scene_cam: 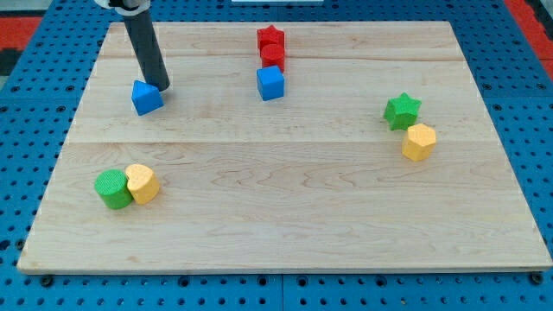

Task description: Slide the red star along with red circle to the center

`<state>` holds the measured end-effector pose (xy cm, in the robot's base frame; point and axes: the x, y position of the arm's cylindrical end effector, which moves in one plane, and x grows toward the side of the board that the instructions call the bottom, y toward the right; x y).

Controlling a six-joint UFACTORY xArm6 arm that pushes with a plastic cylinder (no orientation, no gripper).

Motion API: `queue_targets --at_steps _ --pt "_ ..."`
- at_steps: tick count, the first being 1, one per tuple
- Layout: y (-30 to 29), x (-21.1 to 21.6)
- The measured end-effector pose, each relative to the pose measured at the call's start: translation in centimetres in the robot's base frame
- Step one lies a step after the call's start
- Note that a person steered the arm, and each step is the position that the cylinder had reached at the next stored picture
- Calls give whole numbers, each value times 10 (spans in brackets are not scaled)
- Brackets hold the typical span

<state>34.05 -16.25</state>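
Note:
The red star [270,38] sits near the view's top centre of the wooden board [285,216]. The red circle [273,58] touches it just below, and a blue cube [270,83] touches the circle's lower side, so the three form a short column. My tip [162,87] rests at the view's upper left, far left of the red blocks, touching the upper right side of a blue triangular block [146,98].
A green circle [112,189] and a yellow block [142,183] touch each other at the view's lower left. A green star [402,111] and a yellow hexagon-like block [419,142] stand at the right.

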Motion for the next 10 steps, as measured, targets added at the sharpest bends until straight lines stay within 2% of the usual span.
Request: queue_targets --at_steps 1,2,3,4,5,7,8,9,10 --pt "25 -29" --pt "24 -70" --pt "63 -83" --pt "126 -101" --pt "152 -123" --pt "145 -128" --pt "147 -147" --pt "180 -146" --pt "248 -149"
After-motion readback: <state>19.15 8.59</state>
